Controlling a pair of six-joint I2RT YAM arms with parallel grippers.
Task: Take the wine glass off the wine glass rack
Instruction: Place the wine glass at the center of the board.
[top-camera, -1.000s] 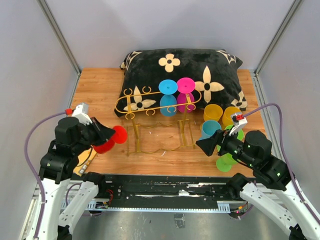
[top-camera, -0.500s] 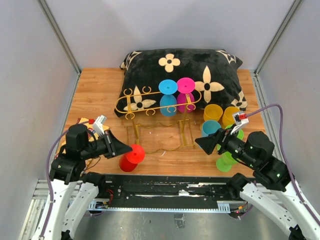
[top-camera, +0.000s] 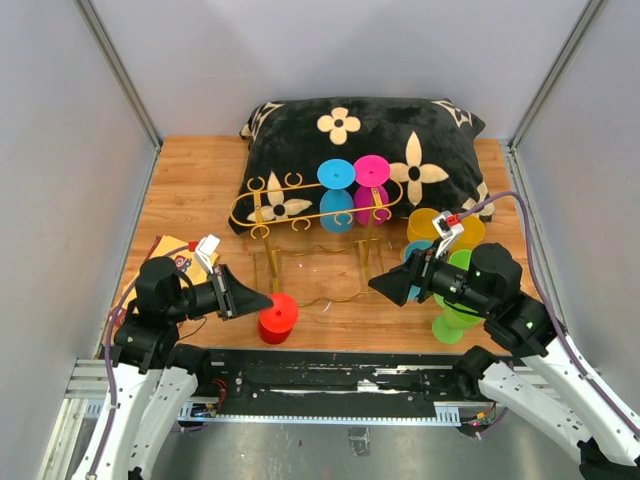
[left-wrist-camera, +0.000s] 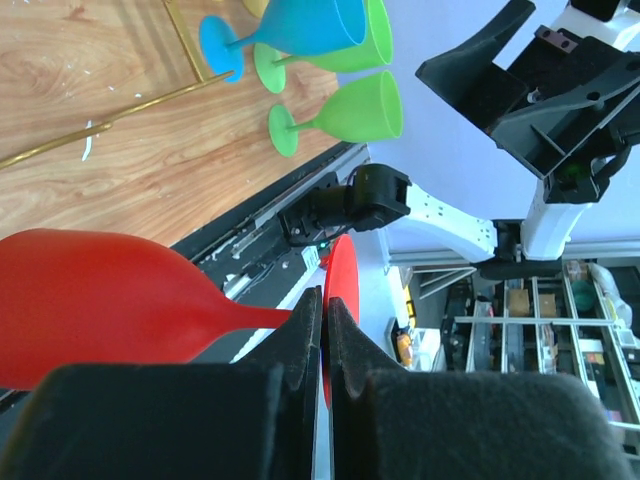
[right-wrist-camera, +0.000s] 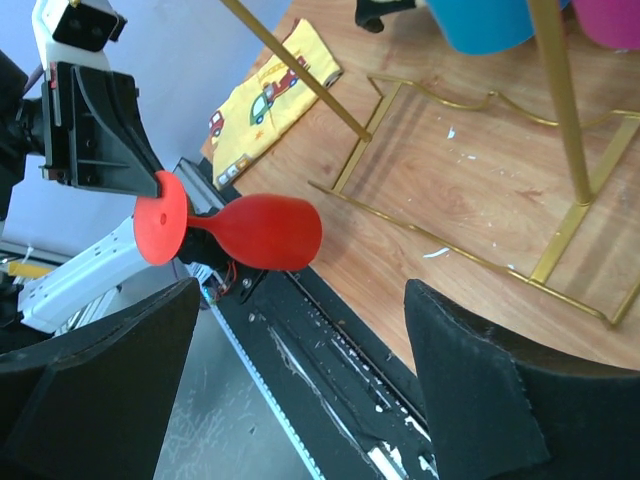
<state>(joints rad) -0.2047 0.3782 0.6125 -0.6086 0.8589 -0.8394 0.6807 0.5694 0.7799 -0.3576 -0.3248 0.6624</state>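
Left gripper (left-wrist-camera: 325, 305): I have it clamped on the foot of the red wine glass (top-camera: 278, 318), at its rim, so the glass rides upside down.
Glass position: low over the near edge of the desk (top-camera: 200, 180), clear of the wine glass rack (top-camera: 310, 216).
Left arm: folded low, reaching right.
Right gripper (top-camera: 385, 287): jaws apart, empty, aimed at the rack.

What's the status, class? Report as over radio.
Left fingers shut on red wine glass foot; right fingers open, empty. Red glass off gold rack, near table front edge. Blue glass and pink glass hang on rack.
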